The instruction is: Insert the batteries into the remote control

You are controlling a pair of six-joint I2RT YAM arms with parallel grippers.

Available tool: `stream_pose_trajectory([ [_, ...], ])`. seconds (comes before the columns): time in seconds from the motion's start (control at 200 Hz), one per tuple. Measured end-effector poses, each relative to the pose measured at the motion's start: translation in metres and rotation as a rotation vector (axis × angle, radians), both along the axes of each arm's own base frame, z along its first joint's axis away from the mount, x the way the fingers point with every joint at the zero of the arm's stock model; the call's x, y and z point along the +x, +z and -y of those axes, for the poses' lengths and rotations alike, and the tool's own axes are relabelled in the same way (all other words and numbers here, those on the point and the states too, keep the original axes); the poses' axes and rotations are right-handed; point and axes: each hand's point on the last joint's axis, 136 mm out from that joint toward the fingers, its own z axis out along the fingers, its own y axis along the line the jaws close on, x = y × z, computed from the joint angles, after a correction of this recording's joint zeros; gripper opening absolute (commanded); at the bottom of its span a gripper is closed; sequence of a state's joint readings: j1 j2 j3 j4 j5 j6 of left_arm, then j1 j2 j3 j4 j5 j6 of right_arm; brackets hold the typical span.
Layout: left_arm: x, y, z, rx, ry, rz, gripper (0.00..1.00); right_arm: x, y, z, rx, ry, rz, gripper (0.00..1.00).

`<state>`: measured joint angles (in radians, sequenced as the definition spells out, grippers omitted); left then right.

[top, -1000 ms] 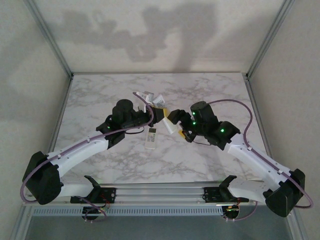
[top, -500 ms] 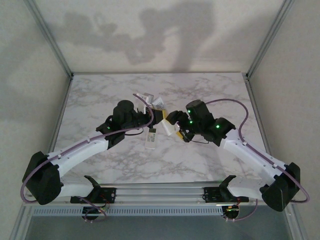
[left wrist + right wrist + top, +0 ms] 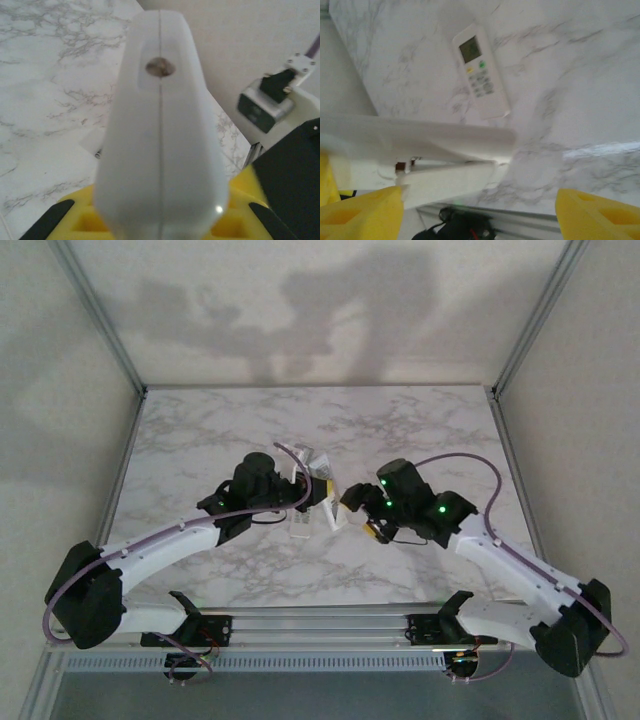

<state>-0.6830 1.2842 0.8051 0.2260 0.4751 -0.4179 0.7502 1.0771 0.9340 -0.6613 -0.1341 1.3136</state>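
The remote control is held end-on in my left gripper, its small emitter window facing the camera; the yellow fingers are shut on its sides. From above, my left gripper holds it over the mid table. My right gripper is close on its right. In the right wrist view the remote control lies across the left side. Its end reaches into the wide gap of my open right gripper. A tiny dark piece on the marble may be a battery; I cannot tell.
The shorter white remote with a display lies face up on the marble table, just below the held remote, partly covered from above. Metal frame posts stand at the back corners.
Both grippers have come nearer and lower, staying close together. The left gripper carried the remote control slightly toward the front, over the shorter remote.
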Motion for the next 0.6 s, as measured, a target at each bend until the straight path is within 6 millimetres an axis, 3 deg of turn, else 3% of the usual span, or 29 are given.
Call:
stream_pose_trajectory([
  [0.07,0.003,0.001,-0.002,-0.005,0.012,0.002,0.00,-0.006,-0.012,0.024,-0.077,-0.047,-0.024,0.79],
  [0.175,0.010,0.023,0.000,-0.065,0.019,0.071,0.00,-0.029,-0.039,0.050,-0.206,-0.045,-0.119,0.80],
  [0.325,0.018,0.028,0.008,-0.090,0.019,0.076,0.00,-0.035,-0.037,0.075,-0.313,-0.063,-0.104,0.84],
  [0.471,0.028,-0.012,0.019,-0.033,0.010,-0.009,0.00,-0.025,-0.012,0.084,-0.328,-0.021,0.060,0.93],
  [0.601,0.023,-0.049,0.032,0.014,-0.039,-0.091,0.00,-0.012,0.018,0.080,-0.343,0.128,0.308,0.96],
])
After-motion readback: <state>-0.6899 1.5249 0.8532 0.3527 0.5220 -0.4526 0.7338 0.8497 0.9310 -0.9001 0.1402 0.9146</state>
